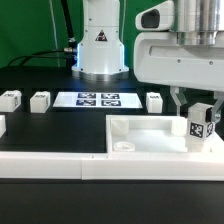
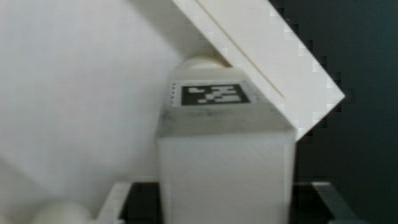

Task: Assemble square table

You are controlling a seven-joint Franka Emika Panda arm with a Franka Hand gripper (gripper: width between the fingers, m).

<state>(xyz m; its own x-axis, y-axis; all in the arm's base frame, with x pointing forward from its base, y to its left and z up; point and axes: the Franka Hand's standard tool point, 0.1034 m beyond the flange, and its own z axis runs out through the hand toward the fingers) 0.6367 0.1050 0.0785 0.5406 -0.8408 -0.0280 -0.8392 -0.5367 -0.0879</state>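
The white square tabletop [image 1: 150, 138] lies flat at the exterior view's right, with a round socket [image 1: 121, 143] at its near left corner. My gripper [image 1: 199, 112] is shut on a short white leg [image 1: 200, 126] with a black-and-white tag, held upright over the tabletop's right corner. In the wrist view the leg [image 2: 222, 150] stands between my fingers [image 2: 134, 203], tag [image 2: 212, 96] facing the camera, with the tabletop's raised edge [image 2: 267, 50] running diagonally behind it. Whether the leg sits in a socket is hidden. Three loose legs [image 1: 10, 99] [image 1: 40, 100] [image 1: 154, 101] lie behind.
The marker board [image 1: 97, 99] lies between the loose legs, in front of the robot base [image 1: 100, 50]. A long white rail [image 1: 50, 165] runs along the table's front edge, against the tabletop's near side. A green backdrop stands behind.
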